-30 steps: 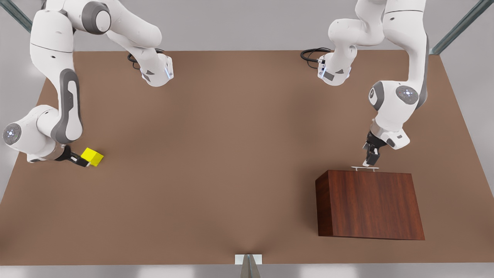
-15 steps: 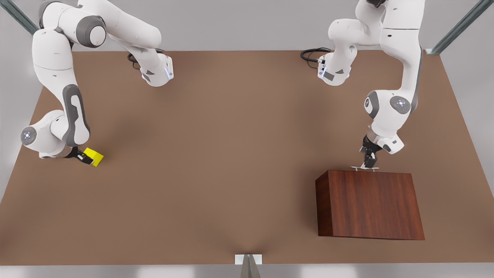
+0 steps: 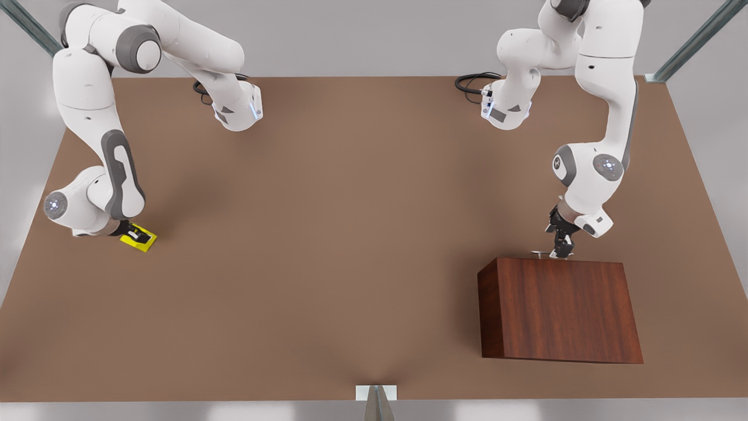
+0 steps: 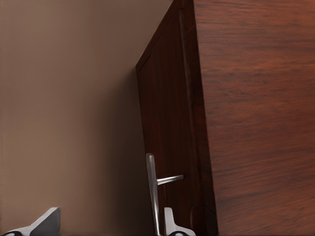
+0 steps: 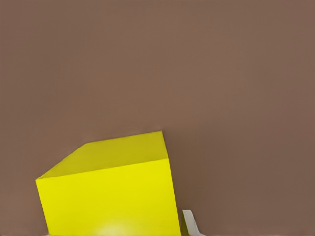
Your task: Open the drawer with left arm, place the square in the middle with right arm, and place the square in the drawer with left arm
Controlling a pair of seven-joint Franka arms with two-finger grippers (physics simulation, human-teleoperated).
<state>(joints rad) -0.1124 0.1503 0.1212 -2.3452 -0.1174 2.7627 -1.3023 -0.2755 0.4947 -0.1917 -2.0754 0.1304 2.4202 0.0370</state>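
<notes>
The square (image 3: pixel 147 242), a small yellow cube, sits on the table at the front view's left. My right gripper (image 3: pixel 137 236) is lowered over it and open; in the right wrist view one fingertip (image 5: pixel 190 224) stands just beside the square (image 5: pixel 110 196). At the front view's right, the drawer (image 4: pixel 167 123) of the wooden box (image 3: pixel 561 310) is closed. My left gripper (image 3: pixel 562 251) is open at the drawer's silver handle (image 3: pixel 552 254), and in the left wrist view the bar of the handle (image 4: pixel 151 189) lies between its fingers (image 4: pixel 170 223).
The middle (image 3: pixel 350 234) is plain brown tabletop between the two arms. The arm bases (image 3: pixel 236 108) stand at the far edge. A small white bracket (image 3: pixel 376 393) sits at the near edge.
My right gripper has come down over the square, covering much of it. My left gripper has dropped to the drawer handle. Neither the square nor the drawer has moved.
</notes>
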